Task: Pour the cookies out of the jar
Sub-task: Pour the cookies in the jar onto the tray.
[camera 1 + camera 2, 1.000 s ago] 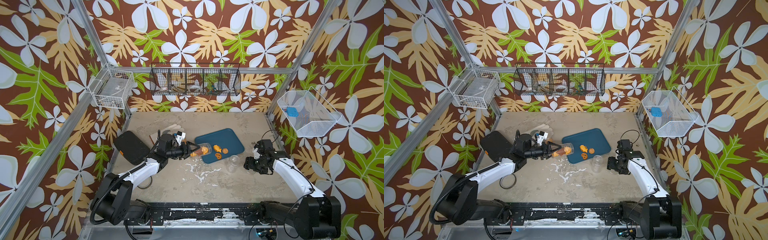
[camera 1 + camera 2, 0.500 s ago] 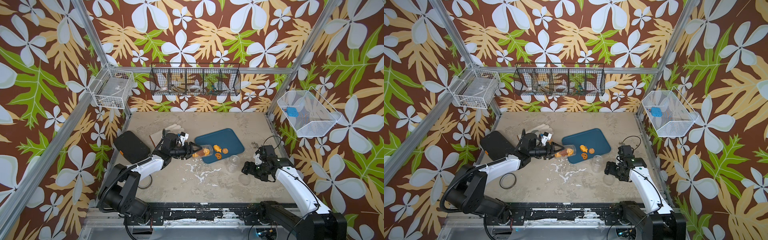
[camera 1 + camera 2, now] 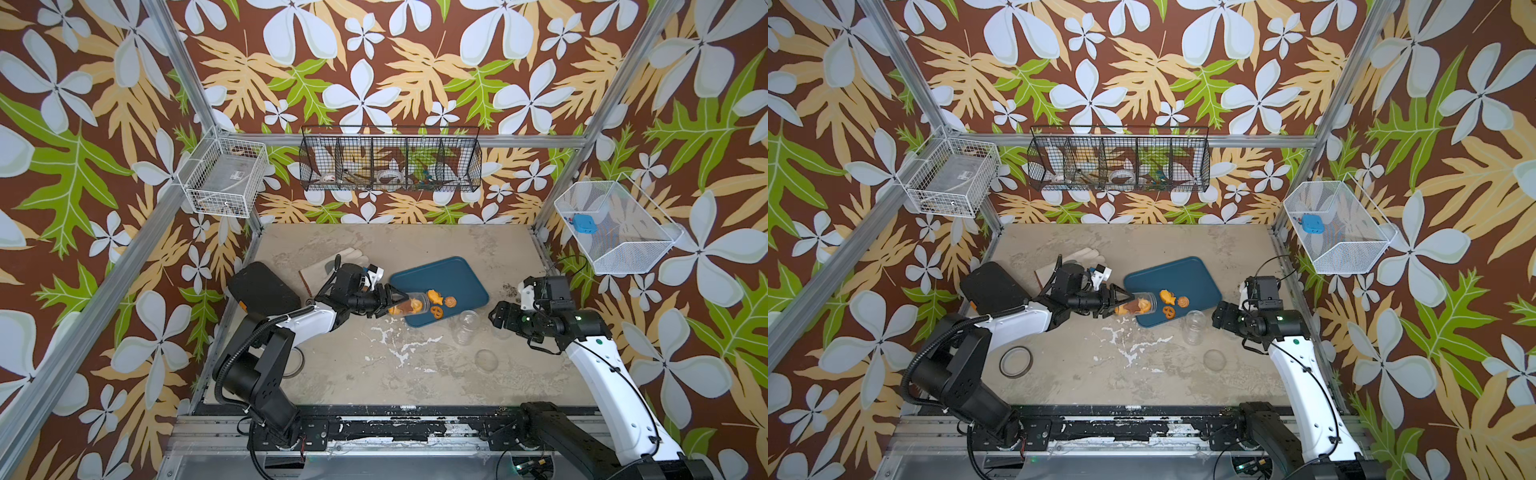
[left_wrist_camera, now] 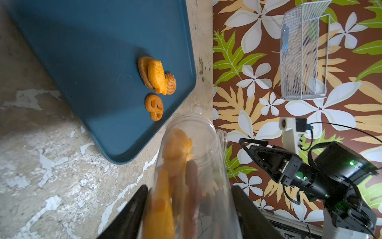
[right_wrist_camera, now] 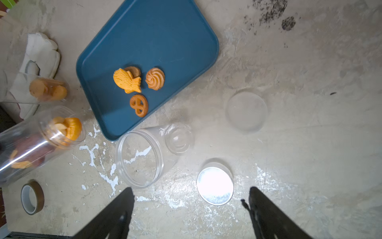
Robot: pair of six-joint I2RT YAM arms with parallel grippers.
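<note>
- The right end effector (image 5: 190,189) is now standing with its jaws spread wide and nothing between them. A second ago they were somewhat closer together.
- A clear lid (image 3: 486,360) is lying flat on the desk (image 3: 415,390) near the right arm, in a spot that looked bare a second ago, so the right arm is evidently just finishing setting it down. In the right wrist view it is sitting between the open fingers, apart from both.
- The left end effector (image 3: 398,304) is gripping the jar (image 3: 413,306) near its closed end, with a finger pressing on each side. It is holding the jar tipped roughly level, the open mouth at the near left edge of the blue tray (image 3: 440,274).
- The jar is a little lower and further toward the tray than a second ago.
- Four of the cookies (image 5: 127,80) are lying on the tray just beyond the mouth: a fish shape leaning on a brown round, a swirl and a pretzel. That is the same number as a second ago.
- The rest are sitting inside the jar, an orange one crowding the mouth.
- Judging from this, the lid is out of the way and the pour is under way but stalling. A steeper tilt or a shake is probably needed.
- An empty jar (image 5: 140,159) is sitting just beside the tray's near edge, where spilled cookies may be rolling against it.
</note>
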